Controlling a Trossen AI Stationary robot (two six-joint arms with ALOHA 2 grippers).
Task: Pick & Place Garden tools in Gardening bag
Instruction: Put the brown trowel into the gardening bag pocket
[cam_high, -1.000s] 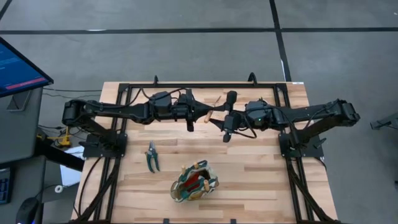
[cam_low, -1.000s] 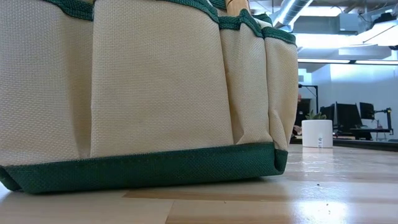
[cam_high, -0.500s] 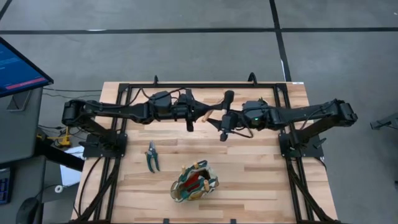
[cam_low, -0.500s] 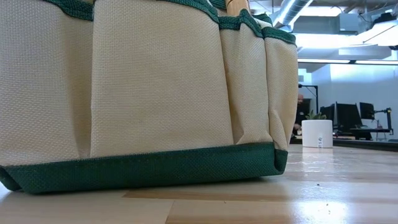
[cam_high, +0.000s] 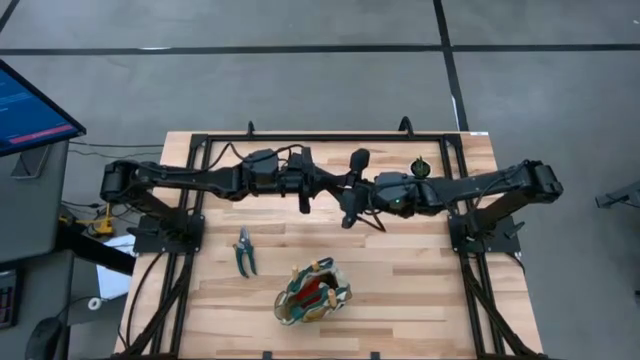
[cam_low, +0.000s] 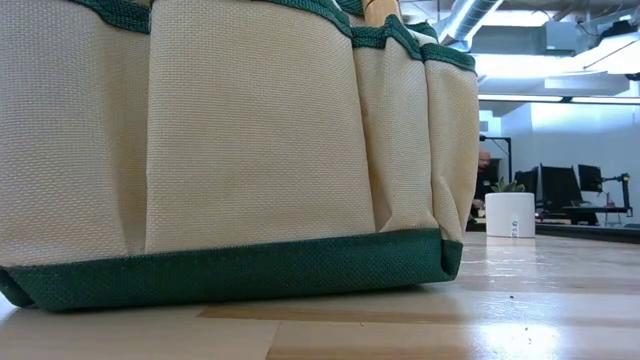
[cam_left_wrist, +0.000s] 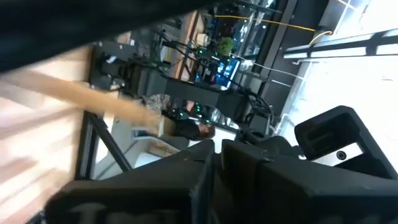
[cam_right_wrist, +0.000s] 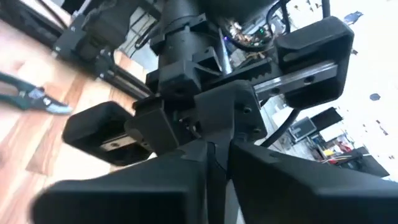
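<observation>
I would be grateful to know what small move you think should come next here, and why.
Probably draw the two arms apart first. The left gripper and right gripper sit crowded together above mid-table, both shut, and what they hold cannot be seen. The pruning shears lie loose on the left arm's side, beside the gardening bag.

Right arm slides toward left arm, the two grippers meet mid-tabletop.

Right gripper (cam_high: 347, 190) is now right up against the left gripper (cam_high: 318, 186), gap gone. Wooden handle seen between them earlier is hidden in the high view. Right jaws go from wide to nearly closed. A small white pot with a plant (cam_high: 419, 167) is uncovered behind the right arm.
</observation>
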